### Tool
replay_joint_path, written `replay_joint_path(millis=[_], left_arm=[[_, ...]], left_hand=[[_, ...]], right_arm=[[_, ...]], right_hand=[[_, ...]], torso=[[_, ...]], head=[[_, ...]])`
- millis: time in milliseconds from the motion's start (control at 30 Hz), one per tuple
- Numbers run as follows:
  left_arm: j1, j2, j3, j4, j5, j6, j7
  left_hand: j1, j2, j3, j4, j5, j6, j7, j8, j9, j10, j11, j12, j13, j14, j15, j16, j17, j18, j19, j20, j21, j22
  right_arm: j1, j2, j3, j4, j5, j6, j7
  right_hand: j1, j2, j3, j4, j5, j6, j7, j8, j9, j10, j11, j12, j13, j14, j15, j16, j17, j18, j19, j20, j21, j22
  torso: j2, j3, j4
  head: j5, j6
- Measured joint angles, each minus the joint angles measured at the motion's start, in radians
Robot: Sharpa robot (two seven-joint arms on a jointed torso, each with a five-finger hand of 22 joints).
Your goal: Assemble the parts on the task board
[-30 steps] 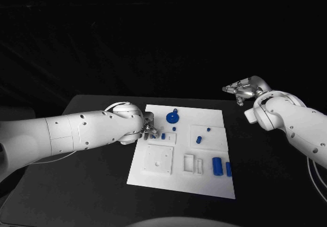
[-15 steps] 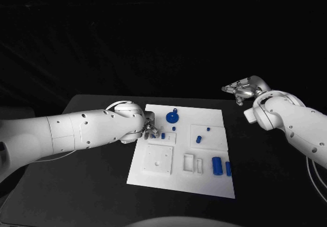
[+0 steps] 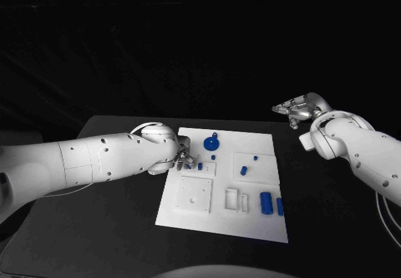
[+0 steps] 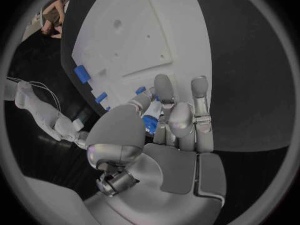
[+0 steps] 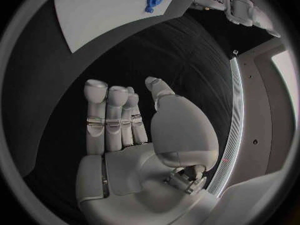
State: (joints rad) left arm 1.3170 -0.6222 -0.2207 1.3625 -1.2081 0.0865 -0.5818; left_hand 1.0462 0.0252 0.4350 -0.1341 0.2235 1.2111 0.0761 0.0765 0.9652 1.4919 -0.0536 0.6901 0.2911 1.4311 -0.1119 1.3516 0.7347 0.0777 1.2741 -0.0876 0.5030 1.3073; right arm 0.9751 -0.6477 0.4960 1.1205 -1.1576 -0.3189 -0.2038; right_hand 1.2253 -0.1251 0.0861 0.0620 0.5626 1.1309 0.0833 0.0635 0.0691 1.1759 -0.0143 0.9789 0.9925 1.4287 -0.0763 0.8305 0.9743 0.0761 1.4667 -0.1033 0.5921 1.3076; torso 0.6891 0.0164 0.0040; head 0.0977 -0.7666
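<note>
Nothing has moved: left robot hand seemingly pinches a blue part; right robot hand spread.

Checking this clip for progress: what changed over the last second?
Almost nothing. The left hand stays at the task board's left edge, holding a small blue part in its fingers. The right hand stays open, off the board. The other parts are unmoved.
</note>
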Motion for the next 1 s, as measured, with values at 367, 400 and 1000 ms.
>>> replay_joint_path(millis=[367, 400, 1000], left_arm=[[0.000, -0.006, 0.000, 0.006, -0.008, 0.007, 0.006], [0.000, -0.007, 0.000, 0.006, -0.008, 0.008, 0.008], [0.000, -0.014, 0.000, 0.009, -0.007, 0.019, 0.020]], left_hand=[[-0.013, 0.013, 0.000, 0.000, 0.004, 0.000, 0.000, -0.001, 0.000, 0.000, 0.000, 0.000, 0.000, 0.000, 0.000, 0.000, 0.006, 0.000, -0.004, 0.004, 0.000, 0.001], [-0.013, 0.013, 0.000, 0.000, 0.006, 0.000, 0.000, -0.001, 0.000, 0.000, 0.000, 0.000, 0.000, 0.000, 0.000, 0.000, 0.006, 0.000, -0.004, 0.004, 0.000, 0.001], [-0.037, 0.037, 0.000, 0.000, 0.012, 0.000, 0.000, 0.002, 0.000, 0.000, 0.000, 0.000, 0.000, 0.000, 0.000, 0.000, 0.011, 0.000, -0.004, 0.004, 0.000, 0.000]], right_arm=[[0.000, -0.001, 0.000, 0.000, 0.000, 0.001, 0.000], [0.000, -0.001, 0.000, 0.000, 0.000, 0.001, 0.000], [0.000, -0.002, 0.000, 0.000, 0.000, 0.001, 0.000]], right_hand=[[0.000, 0.000, 0.000, 0.000, 0.000, 0.000, 0.000, 0.000, 0.000, 0.000, 0.000, 0.000, 0.000, 0.000, 0.000, 0.000, 0.000, 0.000, 0.000, 0.000, 0.000, 0.000], [0.000, 0.000, 0.000, 0.000, 0.000, 0.000, 0.000, 0.000, 0.000, 0.000, 0.000, 0.000, 0.000, 0.000, 0.000, 0.000, 0.000, 0.000, 0.000, 0.000, 0.000, 0.000], [0.000, 0.000, 0.000, 0.000, 0.000, 0.000, 0.000, 0.000, 0.000, 0.000, 0.000, 0.000, 0.000, 0.000, 0.000, 0.000, 0.000, 0.000, 0.000, 0.000, 0.000, 0.000]], torso=[[0.000, -0.0005, 0.0006], [0.000, -0.0005, 0.0006], [0.000, 0.0000, -0.0005]], head=[[0.001, -0.002], [0.001, -0.002], [0.003, -0.004]])
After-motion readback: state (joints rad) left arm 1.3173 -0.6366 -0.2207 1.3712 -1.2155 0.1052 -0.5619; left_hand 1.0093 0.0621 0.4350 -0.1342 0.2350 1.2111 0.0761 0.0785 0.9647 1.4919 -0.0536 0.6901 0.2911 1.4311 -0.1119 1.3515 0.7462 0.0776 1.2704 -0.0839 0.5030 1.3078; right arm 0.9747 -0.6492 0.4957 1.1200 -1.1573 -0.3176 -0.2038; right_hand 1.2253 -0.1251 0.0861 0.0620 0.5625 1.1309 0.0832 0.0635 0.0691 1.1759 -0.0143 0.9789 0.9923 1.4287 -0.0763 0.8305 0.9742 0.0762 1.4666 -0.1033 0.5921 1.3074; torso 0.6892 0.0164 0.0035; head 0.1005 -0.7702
